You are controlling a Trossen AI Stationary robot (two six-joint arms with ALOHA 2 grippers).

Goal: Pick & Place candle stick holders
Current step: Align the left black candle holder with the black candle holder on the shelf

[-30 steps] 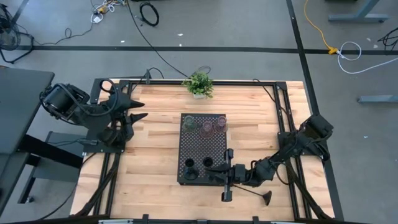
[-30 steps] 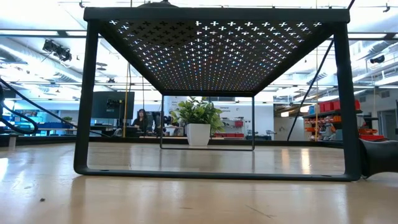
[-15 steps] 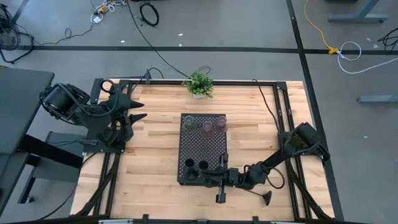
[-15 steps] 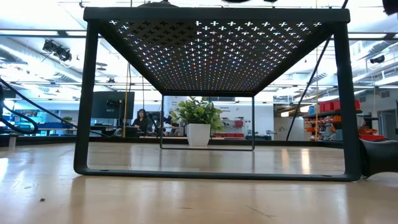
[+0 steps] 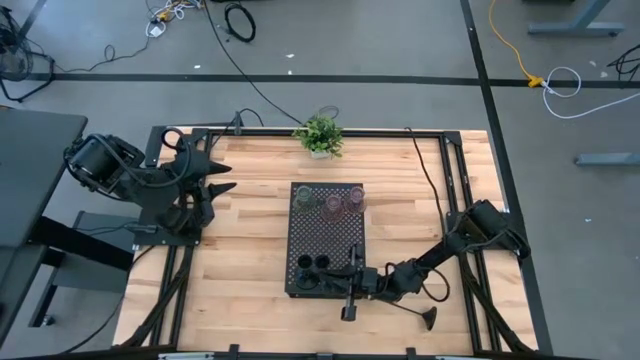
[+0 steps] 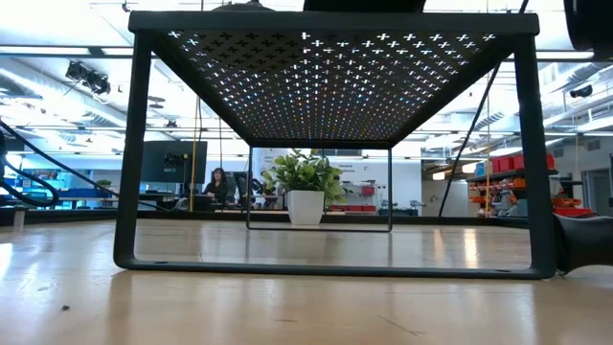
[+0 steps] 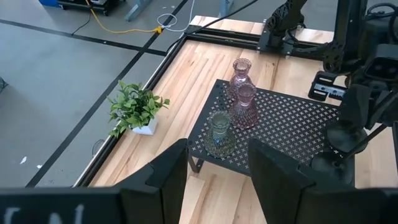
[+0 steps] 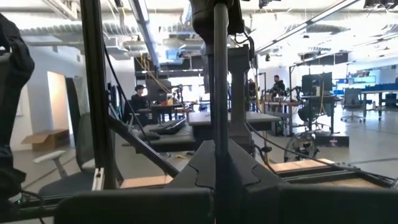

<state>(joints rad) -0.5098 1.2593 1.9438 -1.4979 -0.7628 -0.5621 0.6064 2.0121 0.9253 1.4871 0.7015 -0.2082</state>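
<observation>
A black perforated tray [image 5: 325, 235] stands mid-table. At its far end stand three glass cups: an olive one [image 5: 305, 197] and two pinkish ones [image 5: 331, 205] [image 5: 353, 200]. One tall stemmed black holder stands at its near end. My right gripper [image 5: 352, 283] is over the tray's near right corner, shut on a long-stemmed black holder [image 5: 351, 300]. Another stemmed black holder [image 5: 428, 318] lies on the wood at the near right. My left gripper [image 5: 225, 175] hangs open at the far left, nothing between its fingers [image 7: 168, 180]. My right gripper pinches the holder's thin stem [image 8: 221, 134] between its two fingers, which come nearly level from the table's right and lie across the stem. The stem rises upright past the fingers to a wider dark end [image 8: 214, 18]. The part below the fingers is hidden by the gripper.
A small potted plant [image 5: 319, 134] stands at the far edge behind the tray. Black frame rails [image 5: 460, 200] run along the table's sides. Bare wood lies left and right of the tray. In the low view the tray [image 6: 330, 19] spans the picture on four legs.
My right gripper has come down and gone a little toward the table's left edge, carrying the stemmed holder in its shut fingers. In the low view a dark shape has sunk into the picture above the tray's top.
</observation>
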